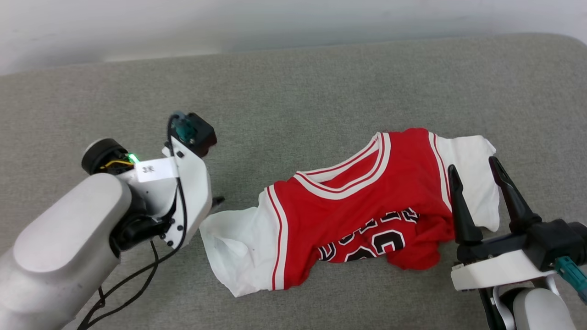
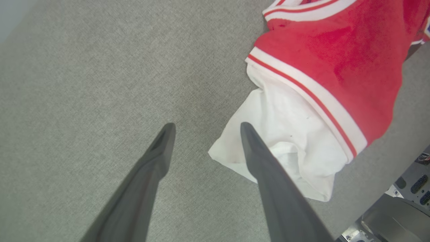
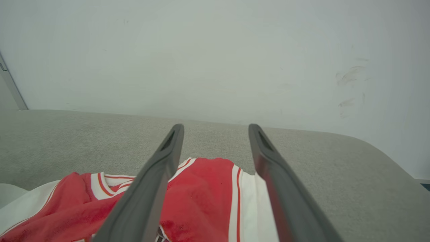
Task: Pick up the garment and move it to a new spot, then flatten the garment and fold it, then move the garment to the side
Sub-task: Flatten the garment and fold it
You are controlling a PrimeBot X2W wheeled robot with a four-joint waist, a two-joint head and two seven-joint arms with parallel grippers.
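The garment [image 1: 357, 206], a red jersey shirt with white sleeves and black lettering, lies crumpled on the grey padded surface [image 1: 293, 91]. My right gripper [image 1: 474, 168] is open at the garment's right end, its two dark fingers above the white sleeve [image 1: 472, 151]. From the right wrist, that gripper [image 3: 216, 127] points over the red cloth [image 3: 201, 191] toward the wall. My left gripper [image 2: 207, 126] is open and holds nothing. It is at the edge of the other white sleeve [image 2: 285, 134], one finger over the cloth. In the head view the left wrist [image 1: 183, 192] hides most of its fingers.
The grey surface [image 2: 84, 84] stretches bare to the left of and behind the garment. A pale wall [image 3: 215, 50] rises behind its far edge. A black cable [image 1: 137, 279] hangs from my left arm. Part of my base [image 2: 403, 205] shows at the left wrist view's lower right.
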